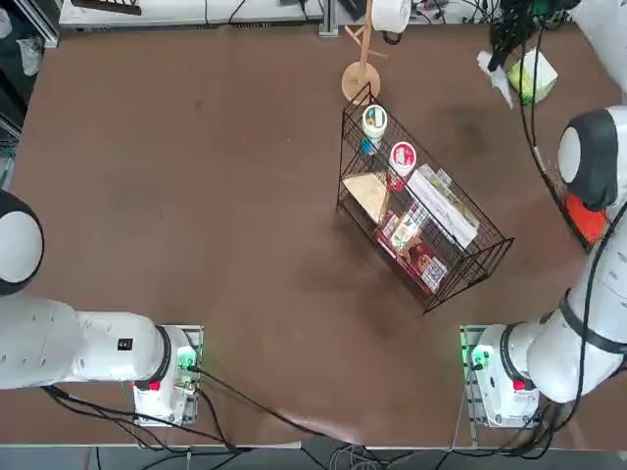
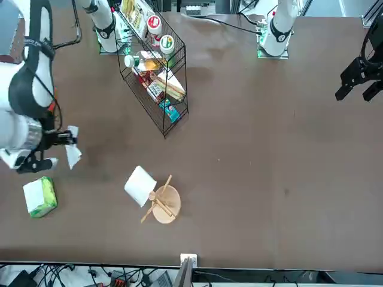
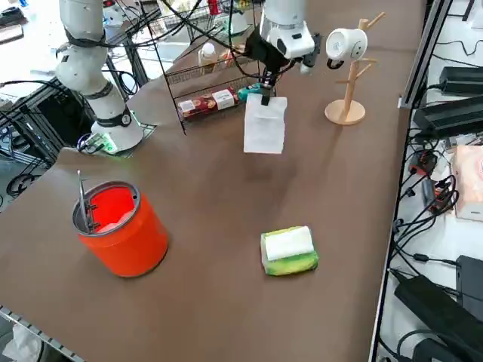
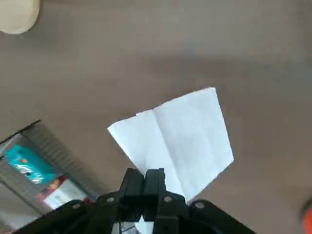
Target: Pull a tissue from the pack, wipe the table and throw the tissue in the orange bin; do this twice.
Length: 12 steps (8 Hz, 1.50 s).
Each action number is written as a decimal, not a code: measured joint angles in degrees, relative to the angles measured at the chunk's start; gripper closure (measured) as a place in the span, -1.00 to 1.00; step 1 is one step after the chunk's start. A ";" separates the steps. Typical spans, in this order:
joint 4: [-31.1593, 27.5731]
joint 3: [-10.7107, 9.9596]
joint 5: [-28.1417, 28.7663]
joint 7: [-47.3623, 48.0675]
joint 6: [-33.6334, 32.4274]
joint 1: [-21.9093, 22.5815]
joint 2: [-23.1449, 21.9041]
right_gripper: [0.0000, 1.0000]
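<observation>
My right gripper (image 3: 266, 92) hangs above the far right part of the table (image 1: 196, 196), shut on the top edge of a white tissue (image 3: 265, 125). The tissue dangles unfolded below the fingers (image 4: 155, 179) and is off the tabletop. In the wrist view the tissue (image 4: 180, 141) spreads out flat over the brown surface. The green pack (image 3: 288, 250) with its white top lies on the table close by, apart from the gripper (image 2: 64, 139). The orange bin (image 3: 121, 226) stands upright near the table's right edge, partly hidden by my arm in the top view.
A black wire rack (image 1: 416, 211) full of groceries sits mid-table, between the gripper and my base. A wooden stand with a white mug (image 3: 347, 75) stands at the far edge. Something thin sticks up inside the bin. Cables run along the table's far edge.
</observation>
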 joint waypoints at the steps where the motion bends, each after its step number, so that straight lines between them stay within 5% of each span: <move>1: -3.60 -0.02 2.06 1.82 1.50 1.15 -0.97 0.97; 6: -30.28 0.06 7.73 4.53 27.18 10.53 -7.89 0.97; 9: -38.61 0.12 12.53 4.73 38.83 15.58 -8.33 0.97; 12: -42.65 0.13 14.15 4.89 42.20 17.50 -7.80 0.97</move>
